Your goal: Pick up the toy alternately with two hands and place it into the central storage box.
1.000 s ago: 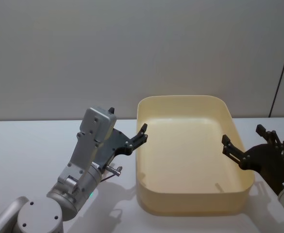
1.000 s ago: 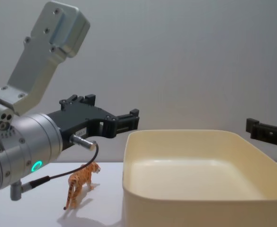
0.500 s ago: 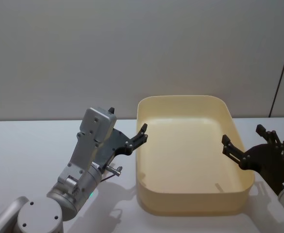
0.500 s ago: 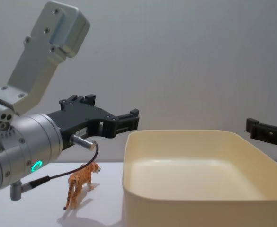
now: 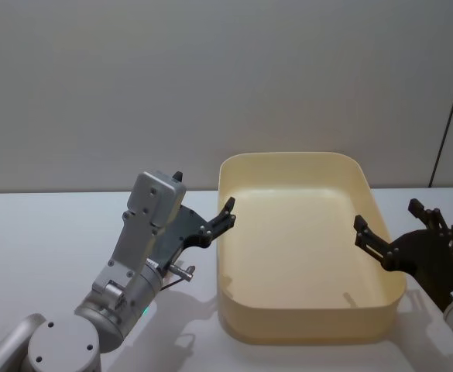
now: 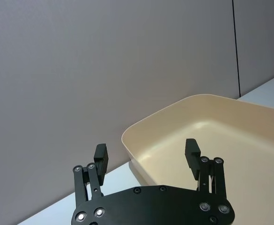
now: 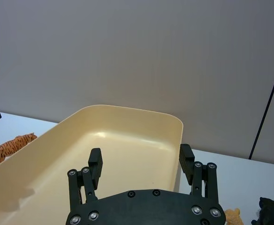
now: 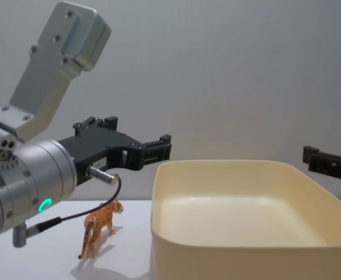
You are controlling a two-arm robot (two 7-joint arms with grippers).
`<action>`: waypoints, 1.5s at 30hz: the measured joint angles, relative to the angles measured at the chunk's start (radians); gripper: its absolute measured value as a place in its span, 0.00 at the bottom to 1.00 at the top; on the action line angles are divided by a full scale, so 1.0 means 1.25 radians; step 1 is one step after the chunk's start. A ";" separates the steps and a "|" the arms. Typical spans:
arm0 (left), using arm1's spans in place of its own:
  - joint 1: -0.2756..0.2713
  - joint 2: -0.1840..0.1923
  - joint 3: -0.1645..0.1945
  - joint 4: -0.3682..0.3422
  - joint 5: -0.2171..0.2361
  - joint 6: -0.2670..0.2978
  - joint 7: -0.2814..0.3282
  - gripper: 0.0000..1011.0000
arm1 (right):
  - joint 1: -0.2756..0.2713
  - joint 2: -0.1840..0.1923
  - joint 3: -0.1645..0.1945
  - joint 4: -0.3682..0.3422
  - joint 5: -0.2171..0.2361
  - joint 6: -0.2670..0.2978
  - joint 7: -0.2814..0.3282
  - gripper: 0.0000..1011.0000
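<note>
While left gripper and right gripper flank the empty storage box, fingers spread, first pick looks pending: right must descend onto a toy at right.

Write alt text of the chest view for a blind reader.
A toy tiger stands on the white table left of a large empty cream tub. The left gripper hangs above the tiger; the right gripper shows at right.

left gripper hovers above a toy tiger beside the cream storage box.
</note>
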 joint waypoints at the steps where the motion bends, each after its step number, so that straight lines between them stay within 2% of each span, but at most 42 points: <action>1: 0.000 0.000 0.000 0.000 0.000 0.000 0.000 0.99 | 0.000 0.000 0.000 0.000 0.000 0.000 0.000 0.99; 19: 0.000 0.000 0.000 0.000 0.000 0.000 0.000 0.99 | 0.005 0.000 0.002 0.006 -0.003 -0.002 0.009 0.99; 28: 0.000 0.000 0.000 0.000 0.000 0.000 0.000 0.99 | 0.010 0.015 0.016 0.017 -0.006 -0.015 0.028 0.99; 45: 0.000 0.000 0.000 0.000 0.000 0.000 0.000 0.99 | -0.073 0.076 0.058 -0.033 0.024 -0.021 -0.014 0.99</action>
